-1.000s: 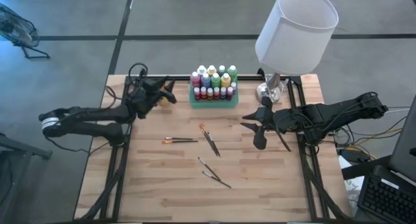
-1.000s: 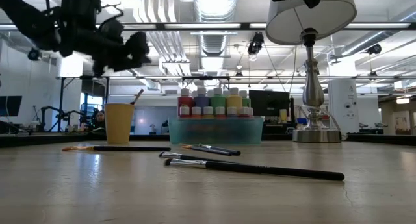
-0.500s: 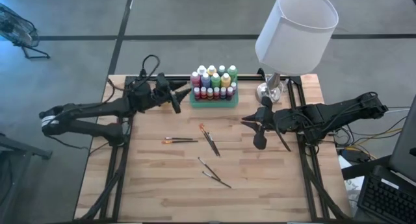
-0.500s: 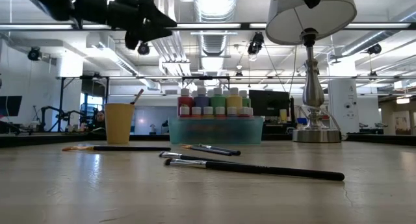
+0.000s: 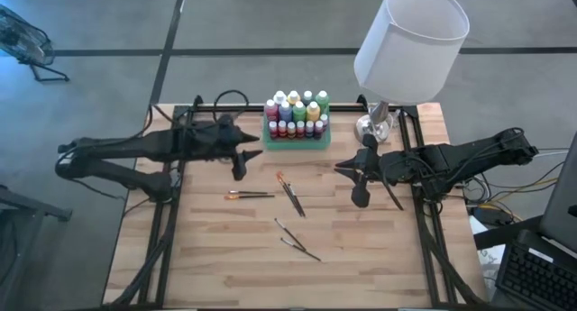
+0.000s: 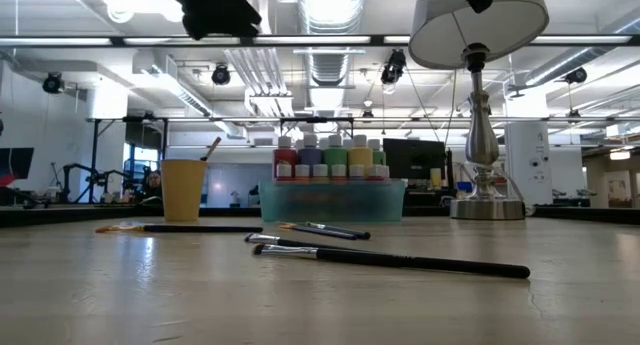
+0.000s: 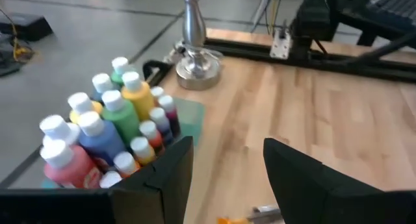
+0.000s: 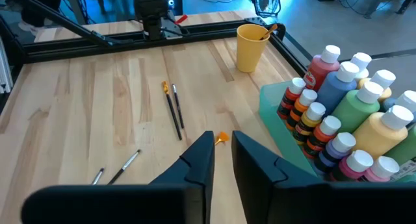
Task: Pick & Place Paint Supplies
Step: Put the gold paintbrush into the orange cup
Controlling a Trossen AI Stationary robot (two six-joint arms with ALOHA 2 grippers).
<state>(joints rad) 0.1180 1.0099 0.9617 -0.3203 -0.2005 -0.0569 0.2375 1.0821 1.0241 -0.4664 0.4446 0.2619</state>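
My left jaws (image 5: 243, 155) hang apart and empty above the counter (image 5: 216, 248), just beside the green tray (image 5: 295, 138) packed with paint bottles (image 5: 295, 112). My right jaws (image 5: 353, 178), narrowly parted and empty, wait near the lamp (image 5: 379, 123). Paintbrushes (image 5: 290, 194) lie loose mid-counter.

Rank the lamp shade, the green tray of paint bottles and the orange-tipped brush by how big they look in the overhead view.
1. Lamp shade, though it sits nearer the camera.
2. Green tray of paint bottles.
3. Orange-tipped brush.
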